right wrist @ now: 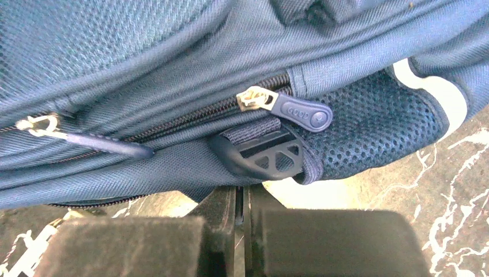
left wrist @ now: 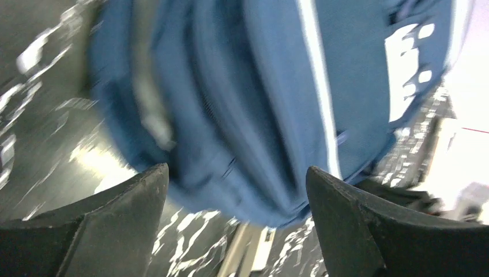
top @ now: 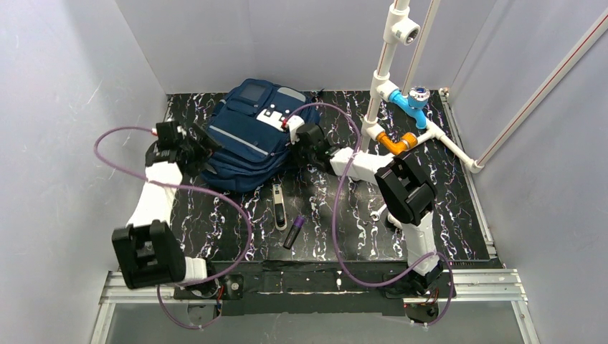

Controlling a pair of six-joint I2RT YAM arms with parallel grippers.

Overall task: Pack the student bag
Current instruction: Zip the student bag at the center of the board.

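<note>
One student bag [top: 247, 136], contents unseen

Little legible writing in any view. On the large navy blue fabric backpack [right wrist: 173, 52], the navy blue rubber zip pull [right wrist: 303, 113] carries a short row of raised, rounded characters, reading "GOOD". The white-grey patch [top: 273, 117] on its front shows dark dots only, no letters. Left wrist view is blurred.
</note>
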